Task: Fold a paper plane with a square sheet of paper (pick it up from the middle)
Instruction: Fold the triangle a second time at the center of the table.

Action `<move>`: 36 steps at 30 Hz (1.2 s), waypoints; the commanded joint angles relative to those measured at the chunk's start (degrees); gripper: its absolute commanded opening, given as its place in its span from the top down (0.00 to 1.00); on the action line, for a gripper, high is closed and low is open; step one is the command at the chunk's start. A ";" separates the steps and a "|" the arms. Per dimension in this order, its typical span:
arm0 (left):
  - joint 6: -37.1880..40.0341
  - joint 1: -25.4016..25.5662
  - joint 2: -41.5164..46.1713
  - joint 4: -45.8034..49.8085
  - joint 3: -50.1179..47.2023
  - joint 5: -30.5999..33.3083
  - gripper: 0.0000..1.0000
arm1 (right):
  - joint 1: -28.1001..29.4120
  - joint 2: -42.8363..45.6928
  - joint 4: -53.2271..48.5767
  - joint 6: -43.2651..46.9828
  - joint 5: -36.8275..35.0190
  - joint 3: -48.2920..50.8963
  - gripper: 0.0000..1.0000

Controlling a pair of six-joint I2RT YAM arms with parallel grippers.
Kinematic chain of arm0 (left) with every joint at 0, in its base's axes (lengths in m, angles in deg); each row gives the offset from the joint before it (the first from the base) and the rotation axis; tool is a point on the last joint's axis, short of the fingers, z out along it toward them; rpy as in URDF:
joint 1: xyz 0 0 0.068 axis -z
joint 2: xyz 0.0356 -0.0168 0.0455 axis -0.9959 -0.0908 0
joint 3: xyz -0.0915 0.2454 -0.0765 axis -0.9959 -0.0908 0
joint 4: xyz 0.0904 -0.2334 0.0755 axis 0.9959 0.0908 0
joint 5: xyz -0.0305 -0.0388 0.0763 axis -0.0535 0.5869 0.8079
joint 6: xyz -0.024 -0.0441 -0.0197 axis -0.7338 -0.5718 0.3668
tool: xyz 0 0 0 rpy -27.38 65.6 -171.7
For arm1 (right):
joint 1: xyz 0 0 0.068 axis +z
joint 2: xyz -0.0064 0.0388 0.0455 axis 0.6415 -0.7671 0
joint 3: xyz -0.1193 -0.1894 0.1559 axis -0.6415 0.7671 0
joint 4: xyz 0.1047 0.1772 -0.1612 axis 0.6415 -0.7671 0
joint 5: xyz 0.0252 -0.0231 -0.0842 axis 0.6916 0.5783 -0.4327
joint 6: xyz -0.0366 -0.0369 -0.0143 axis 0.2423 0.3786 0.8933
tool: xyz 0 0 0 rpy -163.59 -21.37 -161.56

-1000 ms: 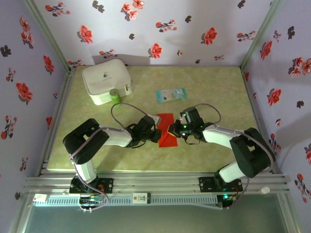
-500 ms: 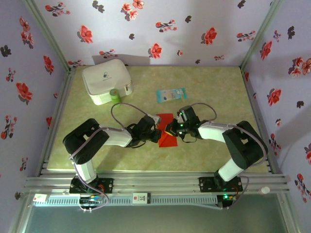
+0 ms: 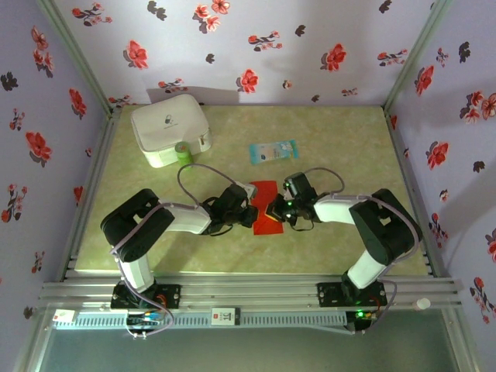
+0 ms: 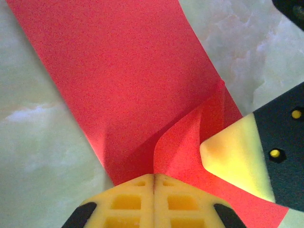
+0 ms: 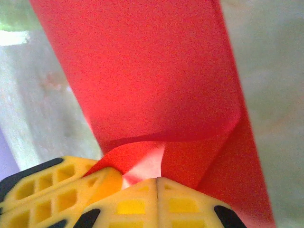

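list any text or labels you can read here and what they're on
No text can be read.
white case: small dark logo, too small to read.
blue packet: print, blurred.
rail tag: marks too small to read.
red paper: plain, no text.

Robot test booth, floral-papered walls, aluminium frame rail, green marbled tabletop

Here lie 1 red paper sheet, 1 white case, 1 blue packet, 1 green object.

Top camera looks down on the table; both wrist cameras sit close above the red sheet
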 commanded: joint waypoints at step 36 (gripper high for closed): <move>1.23 -0.56 -1.30 4.83 1.25 -0.80 0.95 | -6.79 1.94 -2.48 1.11 1.00 -3.40 0.98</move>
